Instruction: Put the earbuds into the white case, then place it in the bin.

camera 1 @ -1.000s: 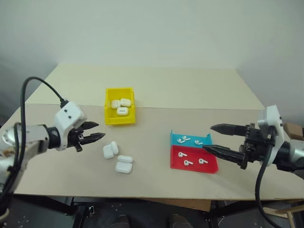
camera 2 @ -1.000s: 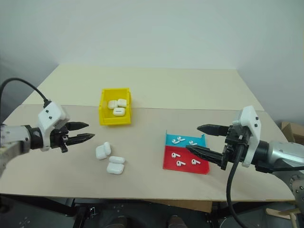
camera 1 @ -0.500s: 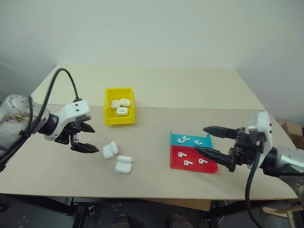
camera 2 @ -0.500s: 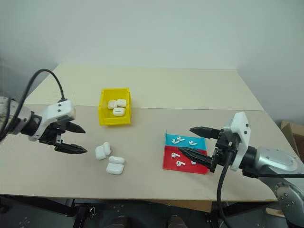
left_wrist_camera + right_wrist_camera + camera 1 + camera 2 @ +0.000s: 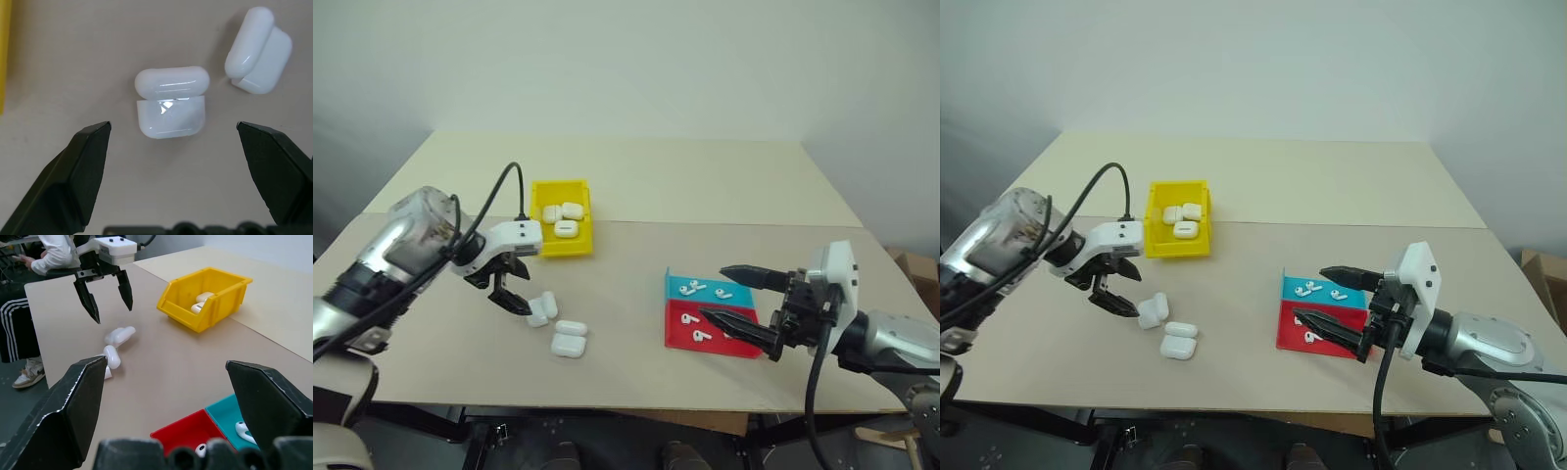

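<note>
three cases already sit in the bin (image 5: 560,230), my left gripper (image 5: 509,290) hangs spread above an open white case (image 5: 170,102), seemingly empty, earbuds (image 5: 707,290) still trayed.

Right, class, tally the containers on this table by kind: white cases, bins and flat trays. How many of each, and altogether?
White cases: 5 (2 lying open on the table, 3 in the yellow bin)
Yellow bin: 1
Flat trays: 2 (teal tray, red tray)
Total: 8
</note>
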Motion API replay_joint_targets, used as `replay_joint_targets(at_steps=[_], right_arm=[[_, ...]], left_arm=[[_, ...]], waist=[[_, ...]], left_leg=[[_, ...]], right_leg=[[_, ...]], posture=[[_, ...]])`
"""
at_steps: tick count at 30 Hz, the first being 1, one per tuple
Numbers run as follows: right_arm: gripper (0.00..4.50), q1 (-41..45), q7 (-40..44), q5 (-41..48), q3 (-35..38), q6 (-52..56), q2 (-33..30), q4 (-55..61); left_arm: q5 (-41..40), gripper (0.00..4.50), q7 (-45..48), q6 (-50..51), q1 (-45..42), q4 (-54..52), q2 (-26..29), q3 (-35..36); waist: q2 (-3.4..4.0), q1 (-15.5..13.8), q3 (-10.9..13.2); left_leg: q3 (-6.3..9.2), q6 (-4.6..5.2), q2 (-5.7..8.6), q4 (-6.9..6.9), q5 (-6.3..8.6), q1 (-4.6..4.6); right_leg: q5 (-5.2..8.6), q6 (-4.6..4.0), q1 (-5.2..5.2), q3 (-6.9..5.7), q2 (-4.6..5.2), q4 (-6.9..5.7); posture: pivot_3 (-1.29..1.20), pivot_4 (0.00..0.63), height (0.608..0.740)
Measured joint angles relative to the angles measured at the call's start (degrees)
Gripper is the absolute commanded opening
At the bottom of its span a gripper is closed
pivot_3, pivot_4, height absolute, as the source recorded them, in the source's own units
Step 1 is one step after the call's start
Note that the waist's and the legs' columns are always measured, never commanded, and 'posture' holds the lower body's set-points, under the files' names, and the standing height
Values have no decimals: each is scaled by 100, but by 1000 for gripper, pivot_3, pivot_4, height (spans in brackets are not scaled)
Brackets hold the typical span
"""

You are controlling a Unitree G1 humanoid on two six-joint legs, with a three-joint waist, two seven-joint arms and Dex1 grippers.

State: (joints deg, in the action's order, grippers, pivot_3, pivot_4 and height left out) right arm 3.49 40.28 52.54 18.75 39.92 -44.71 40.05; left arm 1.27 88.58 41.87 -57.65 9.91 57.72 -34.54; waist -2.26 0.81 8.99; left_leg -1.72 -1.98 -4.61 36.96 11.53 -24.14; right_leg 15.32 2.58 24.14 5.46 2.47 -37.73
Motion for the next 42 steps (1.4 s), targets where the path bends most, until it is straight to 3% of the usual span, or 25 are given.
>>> replay_joint_targets(at_steps=[11,19,35,40,42], right_arm=[[4500,31,-165,1,-20,-25,3,51],[4500,14,-179,3,-20,-59,16,130],[4500,-7,-211,24,-20,-59,16,210],[4500,-7,-213,52,-20,-59,16,213],[4500,-13,-214,52,-19,-59,16,214]], left_arm=[[616,4490,327,-69,-5,60,-252,-256],[843,4490,172,142,137,-17,-631,-263],[1209,4490,-206,186,441,-33,-873,-247],[1299,2894,-332,65,517,-59,-856,-225],[1299,2807,-328,43,560,-88,-832,-178]], waist=[[0,-5,0],[0,5,0],[3,-23,-2],[5,-10,-3],[6,-1,-4]], left_leg=[[3,1,0,6,0,0],[4,1,0,6,0,0],[5,1,1,11,0,11],[5,1,2,13,0,17],[5,1,1,12,0,17]], right_leg=[[1,1,0,-1,0,-12],[1,1,0,-1,0,-13],[1,1,-11,-1,0,-23],[1,1,-14,0,0,-27],[1,1,-13,0,0,-27]], posture=[[0,150,740],[0,150,740],[0,150,740],[0,150,740],[0,150,740]])
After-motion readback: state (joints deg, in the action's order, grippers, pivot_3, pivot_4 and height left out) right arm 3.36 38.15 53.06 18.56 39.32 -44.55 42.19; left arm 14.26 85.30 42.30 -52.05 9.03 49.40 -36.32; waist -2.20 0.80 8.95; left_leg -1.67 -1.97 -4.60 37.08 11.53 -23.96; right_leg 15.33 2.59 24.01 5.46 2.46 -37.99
